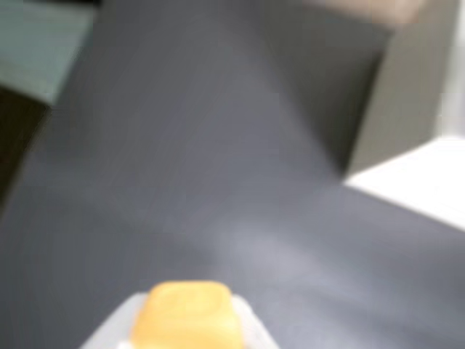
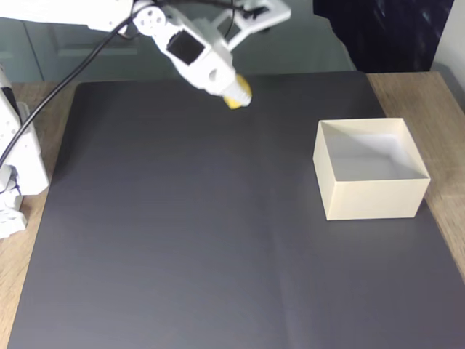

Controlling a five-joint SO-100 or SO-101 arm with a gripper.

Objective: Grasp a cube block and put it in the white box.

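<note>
The arm reaches in from the upper left of the fixed view, its white gripper [image 2: 236, 93] hanging above the far part of the dark grey mat [image 2: 182, 240] with the cube block [image 2: 238, 94] at its tip, yellow showing just past the white fingers. The block looks lifted off the mat, and the fingers are closed on it, one at either side. In the wrist view the same cube block [image 1: 187, 316] sits at the bottom edge, blurred but plainly yellow with rounded corners and a faint round mark on its top, and pale finger [image 1: 116, 323] parts show at both sides of it. The white box [image 2: 370, 195] stands on the right side of the mat in the fixed view, well apart from the gripper, nearer the camera and to the right; its thin cream walls stand upright and the pale inside is open to the top. In the wrist view a corner of the white box [image 1: 407, 109] appears at the upper right, too soft to make out in detail. A black cable [image 2: 43, 102] curves down from the arm at the left, where wooden tabletop [image 2: 22, 291] shows beside the mat.
</note>
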